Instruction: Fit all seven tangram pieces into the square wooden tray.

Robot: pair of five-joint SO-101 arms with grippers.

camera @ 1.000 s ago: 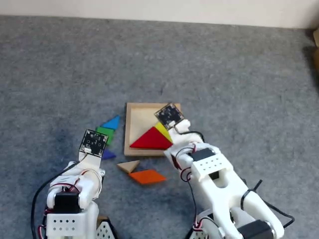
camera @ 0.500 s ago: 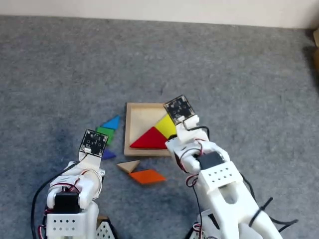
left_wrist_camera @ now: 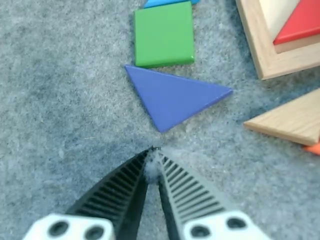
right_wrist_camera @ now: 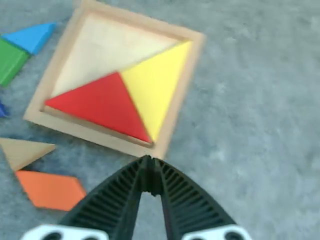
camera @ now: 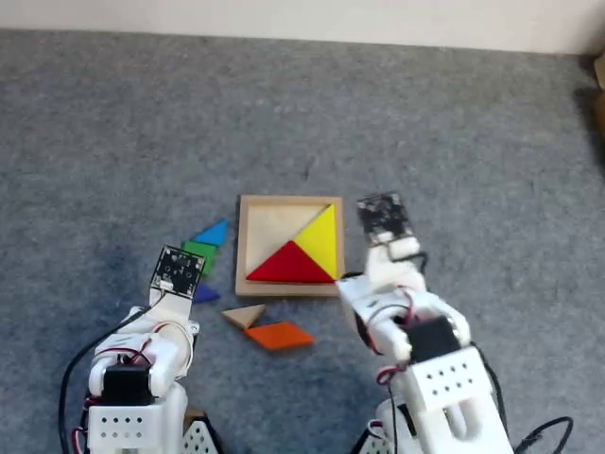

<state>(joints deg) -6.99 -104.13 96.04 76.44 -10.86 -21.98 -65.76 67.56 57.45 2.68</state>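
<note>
1. Since both arms are mine, I begin at the tips. My left end effector (left_wrist_camera: 152, 165) is closed on nothing, just short of the blue triangle (left_wrist_camera: 172, 97). My right end effector (right_wrist_camera: 150, 175) is also pinched shut and empty, near the near right corner of the tray (camera: 244, 248).
2. The blue triangle aims its square corner at my left tips, and its long side lies beyond, facing the green square (left_wrist_camera: 164, 34).
3. Around the middle of the table (camera: 473, 142), the tray holds the red triangle (camera: 288, 263) along its near wall and the yellow triangle (camera: 321, 236) along its right wall.
4. Towards the table's near edge, the wooden triangle (camera: 244, 315) and the orange parallelogram (camera: 280, 334) lie with their long axes roughly along that edge.
5. I judge the pieces to be light, stiff, thin and smooth-faced. As they lie flat on the fuzzy cover, they want a pinch across opposite edges at the narrowest span.
</note>
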